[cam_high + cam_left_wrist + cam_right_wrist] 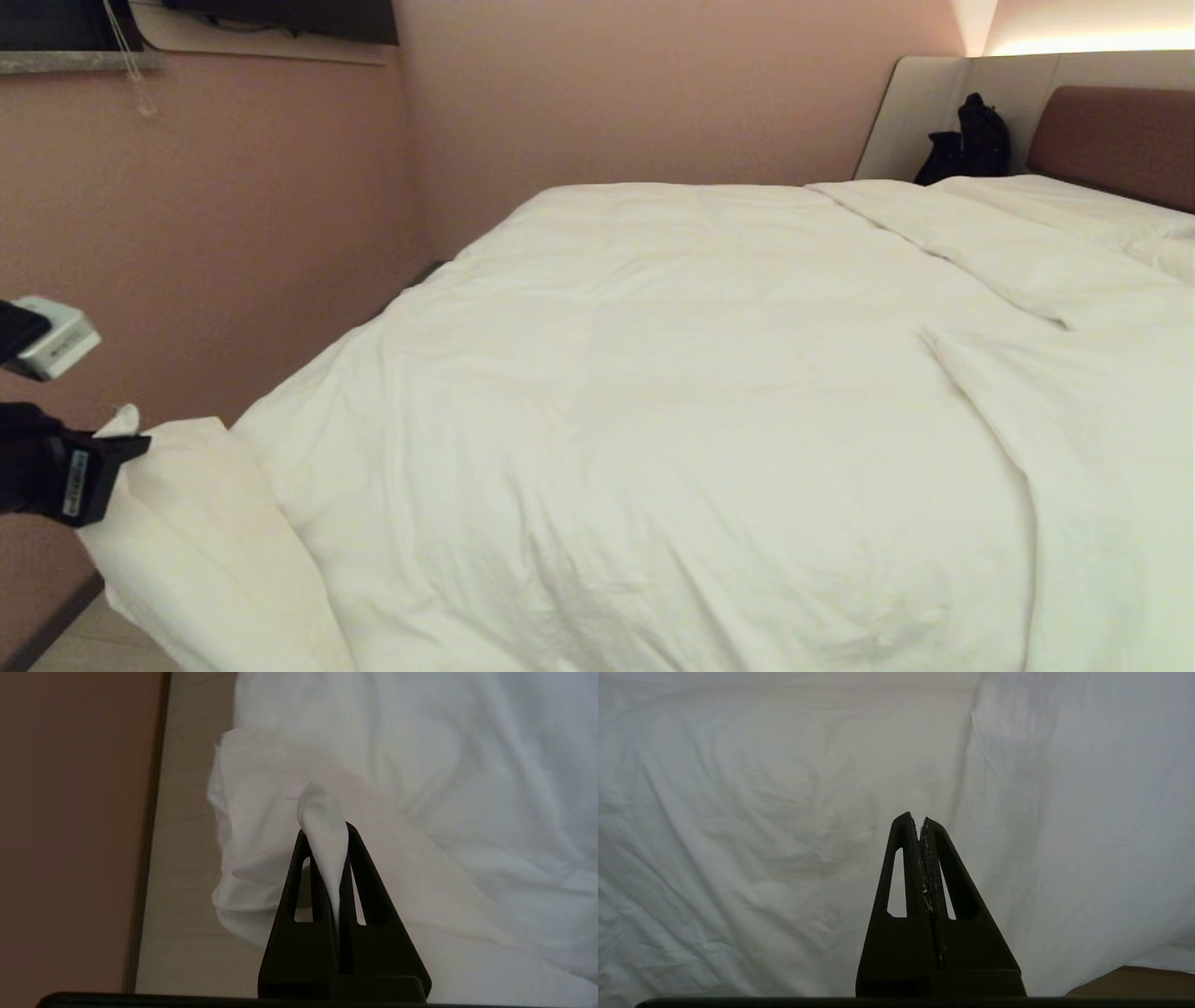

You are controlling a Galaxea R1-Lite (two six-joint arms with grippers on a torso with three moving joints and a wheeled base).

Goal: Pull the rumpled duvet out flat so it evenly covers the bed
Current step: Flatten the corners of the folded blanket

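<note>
The puffy white duvet (653, 392) lies spread over most of the bed (1111, 140), with a fold running across its right side. My left gripper (126, 439) is at the left edge of the head view, past the bed's near left corner. It is shut on a pinched corner of the duvet (324, 826), which it holds lifted off the bed above the floor. The right gripper (920, 821) is shut with nothing in it, hanging in front of white duvet fabric (738, 835). It does not show in the head view.
A pink wall (233, 215) runs close along the bed's left side, with a narrow strip of pale floor (187, 858) between. A black bag (971, 140) sits beside the brown headboard at the back right. A dark screen (289, 19) hangs high on the wall.
</note>
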